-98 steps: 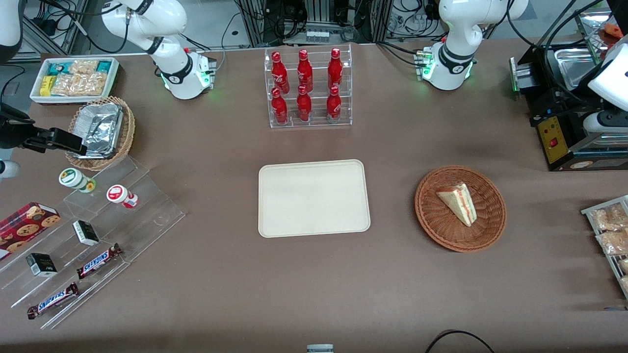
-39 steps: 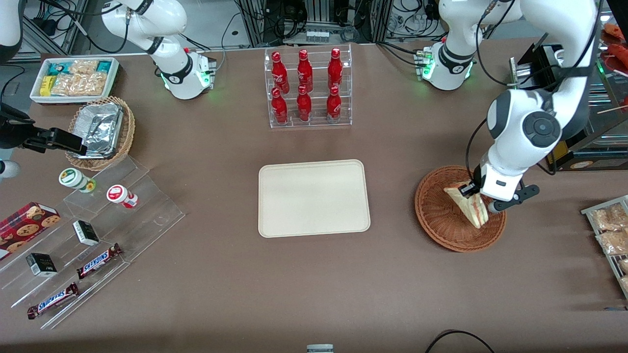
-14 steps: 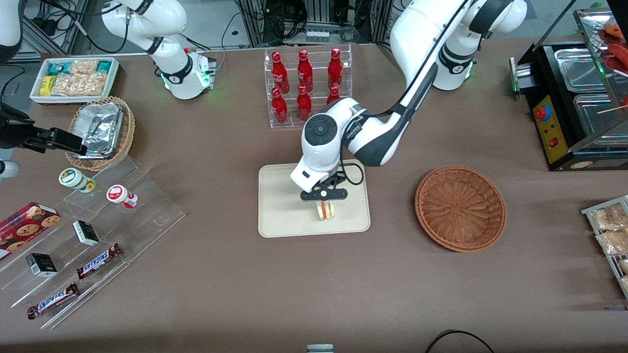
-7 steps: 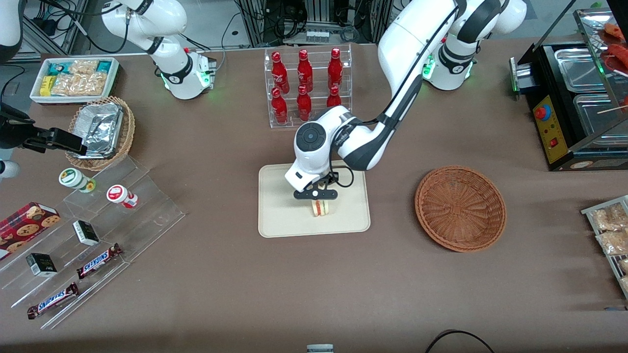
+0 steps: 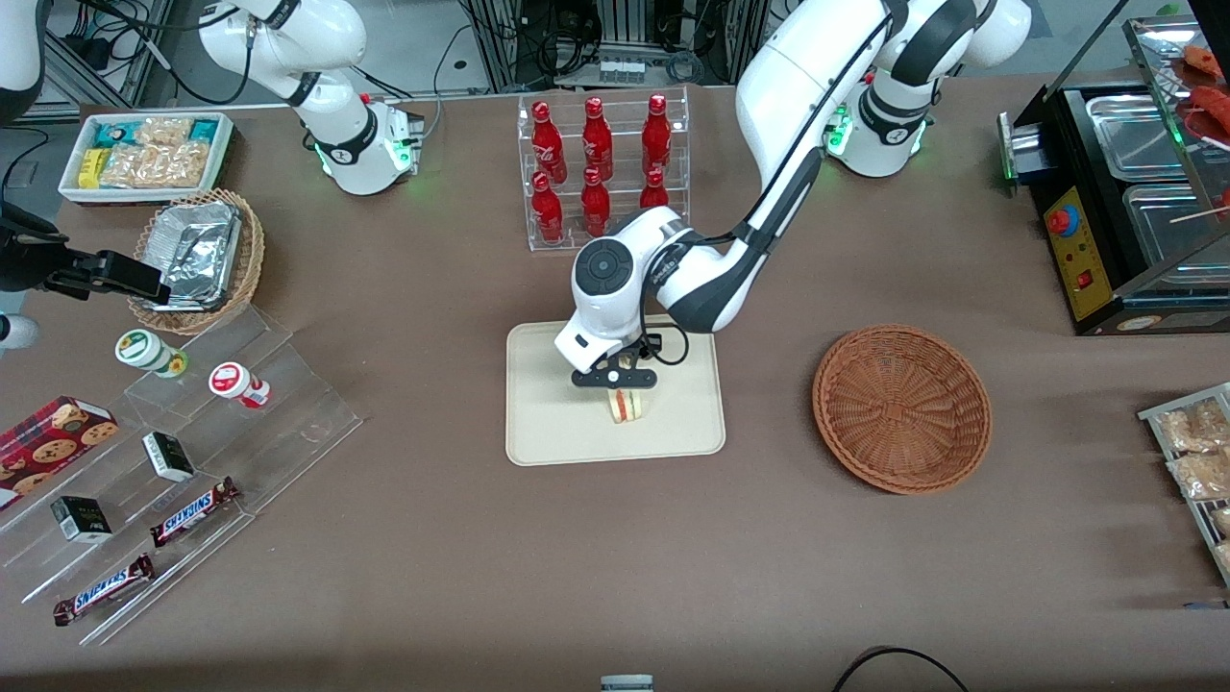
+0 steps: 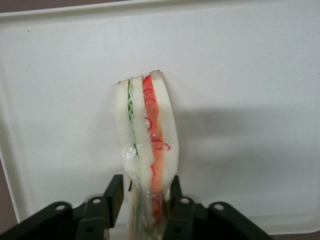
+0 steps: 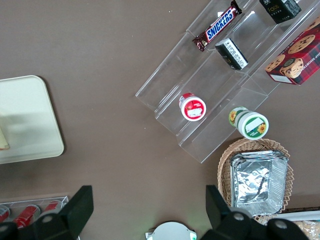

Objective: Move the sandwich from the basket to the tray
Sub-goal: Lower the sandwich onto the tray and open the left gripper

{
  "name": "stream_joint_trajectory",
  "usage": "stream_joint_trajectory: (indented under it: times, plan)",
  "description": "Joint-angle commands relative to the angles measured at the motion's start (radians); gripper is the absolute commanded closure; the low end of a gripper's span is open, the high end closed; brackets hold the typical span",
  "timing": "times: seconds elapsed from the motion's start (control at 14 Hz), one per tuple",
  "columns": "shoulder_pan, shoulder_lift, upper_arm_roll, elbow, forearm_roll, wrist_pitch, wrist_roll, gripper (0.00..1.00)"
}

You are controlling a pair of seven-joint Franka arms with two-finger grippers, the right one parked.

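Over the flat cream-beige rectangular plastic tray, the left arm's gripper hangs with its black fingers pinching the small triangular sandwich wedge of pale bread. The wrist view shows both fingers pressed against the wedge's bread faces, one on each side, with the red-orange and green filling layers facing the camera and the wedge's tip pointing down toward the tray surface. A shadow lies on the tray beside the sandwich; whether the tip touches the tray cannot be told. In the front view the sandwich shows just below the gripper, over the tray's middle part and nearer to the front camera than the gripper body.

The round, shallow, reddish-brown woven wicker basket sits on the brown worktop toward the working arm's end, apart from the tray, with nothing in it.

A clear rack of red bottles stands farther from the front camera than the tray. Toward the parked arm's end lie a lighter tan wicker basket with crinkled silver foil and a clear stepped display with snack bars.
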Motion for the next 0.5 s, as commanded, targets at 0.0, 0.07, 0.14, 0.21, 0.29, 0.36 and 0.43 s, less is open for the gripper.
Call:
stream_joint_trajectory:
  times: [0.0, 0.07, 0.14, 0.21, 0.29, 0.36, 0.43]
  plan:
    - [-0.008, -0.021, 0.013, 0.017, -0.011, -0.012, -0.012, 0.01]
    - [-0.005, -0.053, 0.018, 0.015, -0.012, -0.023, -0.013, 0.01]
    - [0.006, -0.088, 0.022, 0.017, -0.012, -0.052, -0.031, 0.01]
    - [0.039, -0.136, 0.021, 0.017, -0.012, -0.082, -0.059, 0.01]
    - [0.062, -0.18, 0.021, 0.015, -0.011, -0.108, -0.07, 0.01]
    - [0.093, -0.226, 0.021, 0.012, -0.011, -0.16, -0.058, 0.01]
    - [0.134, -0.271, 0.021, 0.014, -0.008, -0.238, -0.055, 0.01]
